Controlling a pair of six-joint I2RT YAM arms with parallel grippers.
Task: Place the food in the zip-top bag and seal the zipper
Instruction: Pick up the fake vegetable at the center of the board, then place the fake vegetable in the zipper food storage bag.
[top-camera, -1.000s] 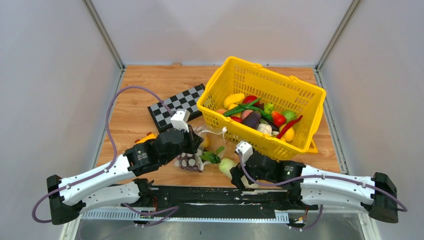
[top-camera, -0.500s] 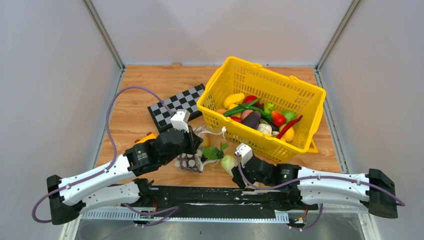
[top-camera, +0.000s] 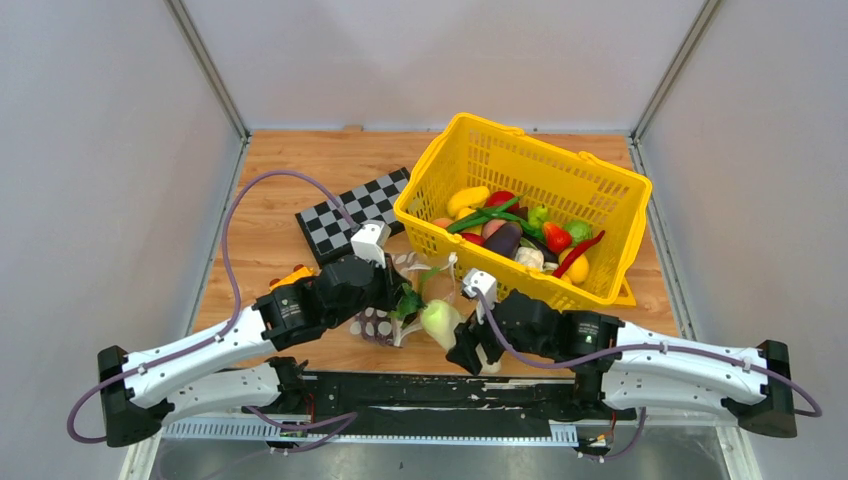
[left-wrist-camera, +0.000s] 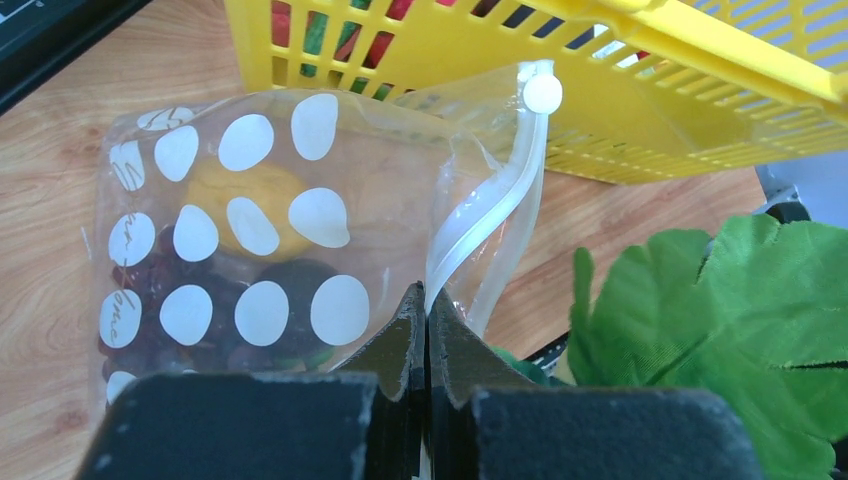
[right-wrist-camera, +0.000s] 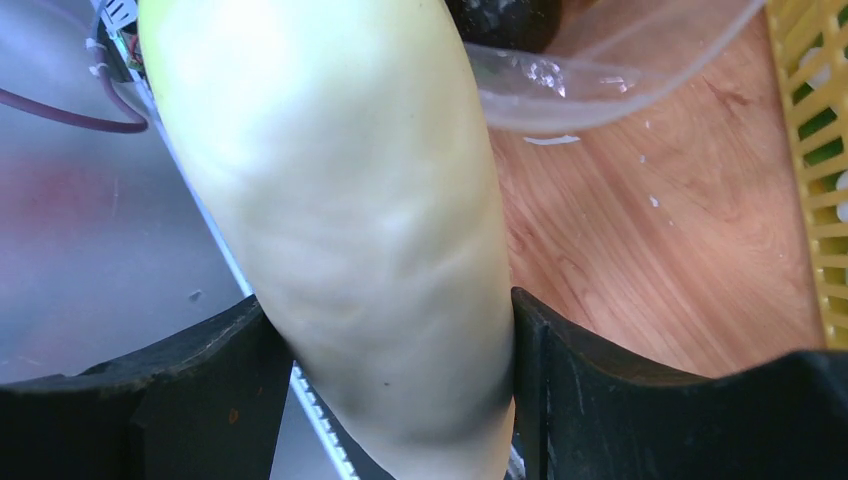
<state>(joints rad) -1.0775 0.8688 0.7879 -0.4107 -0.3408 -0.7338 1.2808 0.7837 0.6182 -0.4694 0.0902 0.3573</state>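
The clear zip-top bag with white dots lies on the table in front of the basket. In the left wrist view the bag holds a dark grape bunch and a yellow-orange fruit. My left gripper is shut on the zipper at the bag's mouth and holds it up. My right gripper is shut on the long cream-white vegetable, filling the right wrist view. Its green leaves reach the bag's mouth and show beside my left fingers.
A yellow basket full of toy fruits and vegetables stands at the back right, close behind the bag. A black-and-white checkerboard lies behind my left arm. A small orange thing sits by the left arm.
My right gripper has lifted the cream-white vegetable and carried it left, up to the bag's mouth. My left gripper has stayed shut on the zipper, barely moving.
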